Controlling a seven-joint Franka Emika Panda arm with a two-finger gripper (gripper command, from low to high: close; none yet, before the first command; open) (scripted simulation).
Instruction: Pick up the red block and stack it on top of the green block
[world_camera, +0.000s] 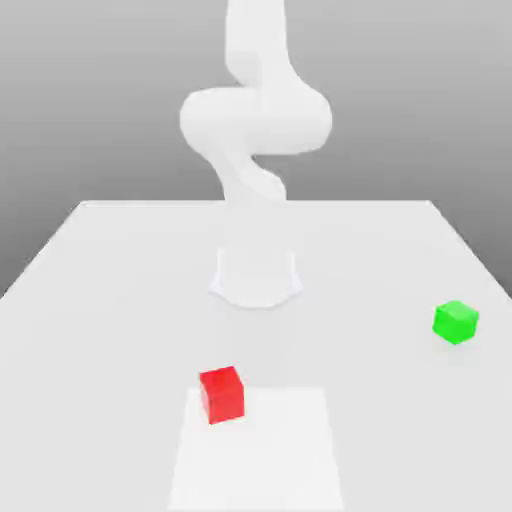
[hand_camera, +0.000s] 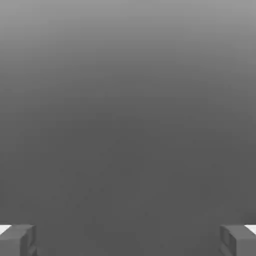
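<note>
The red block (world_camera: 222, 394) is a small glossy cube on the white table (world_camera: 100, 300), near the front and a little to the exterior view's left of centre. The green block (world_camera: 456, 321) sits on the table farther back at the exterior view's right. The two cubes are well apart. My white arm (world_camera: 255, 120) rises from its base (world_camera: 256, 277) behind the red block and leaves the picture at the top. In the hand view my gripper (hand_camera: 128, 240) is open, its two grey fingertips (hand_camera: 17, 240) far apart with nothing between them, against plain grey background.
A slightly brighter rectangular patch (world_camera: 260, 450) marks the table surface at the front, touching the red block's spot. The table's back edge (world_camera: 256, 203) runs behind the arm's base.
</note>
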